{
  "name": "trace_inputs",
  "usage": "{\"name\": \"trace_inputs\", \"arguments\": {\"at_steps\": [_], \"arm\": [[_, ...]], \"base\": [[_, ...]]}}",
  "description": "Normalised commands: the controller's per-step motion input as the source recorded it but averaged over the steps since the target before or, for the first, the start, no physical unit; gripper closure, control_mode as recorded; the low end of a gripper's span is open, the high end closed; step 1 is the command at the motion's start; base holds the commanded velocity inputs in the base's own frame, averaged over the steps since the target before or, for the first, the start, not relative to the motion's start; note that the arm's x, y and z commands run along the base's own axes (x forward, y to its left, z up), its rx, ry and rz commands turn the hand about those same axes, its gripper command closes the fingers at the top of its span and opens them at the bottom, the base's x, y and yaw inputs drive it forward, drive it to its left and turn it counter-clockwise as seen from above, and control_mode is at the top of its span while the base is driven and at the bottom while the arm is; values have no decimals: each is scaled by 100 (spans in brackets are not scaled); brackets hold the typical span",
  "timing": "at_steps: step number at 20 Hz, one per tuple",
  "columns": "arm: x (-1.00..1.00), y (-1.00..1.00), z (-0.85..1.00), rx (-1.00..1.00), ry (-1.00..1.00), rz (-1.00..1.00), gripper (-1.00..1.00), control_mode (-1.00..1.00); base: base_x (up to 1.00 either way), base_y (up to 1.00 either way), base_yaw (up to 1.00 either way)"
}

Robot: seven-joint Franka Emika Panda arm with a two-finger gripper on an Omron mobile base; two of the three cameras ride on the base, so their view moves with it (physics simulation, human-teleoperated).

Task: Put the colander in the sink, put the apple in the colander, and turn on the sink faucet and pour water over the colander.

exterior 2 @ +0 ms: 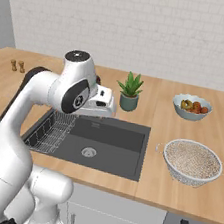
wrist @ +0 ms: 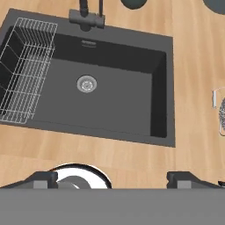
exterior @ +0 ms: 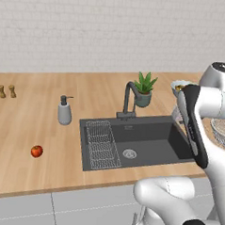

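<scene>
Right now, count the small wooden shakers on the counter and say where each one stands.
2. The left shaker and the right shaker stand upright side by side near the wall, at the counter's far left, well left of the soap dispenser.

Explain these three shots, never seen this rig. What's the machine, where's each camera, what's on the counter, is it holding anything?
It is a rendered kitchen with a white robot arm on a driving base. Two cameras ride on the base behind the arm, left and right, showing the same counter from two sides. The third sits on the hand and looks down past the claw, whose tips stand wide apart with nothing between them. Set into the wooden counter is a dark sink with a wire rack and a faucet behind it. The colander sits right of the sink, the apple far left. Also there: fruit bowl, plant, soap dispenser, two shakers.
</scene>
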Motion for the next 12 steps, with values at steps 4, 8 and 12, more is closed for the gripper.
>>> {"name": "trace_inputs", "arguments": {"at_steps": [4, 8, 12], "arm": [[0, -69, -12, -8, 14, 6, -100, -100], [-1, -61, -12, -4, 10, 5, -100, -100], [-2, -52, -10, -1, 2, 5, -100, -100]], "base": [[0, 0, 0], [0, 0, 0], [0, 0, 0]]}}
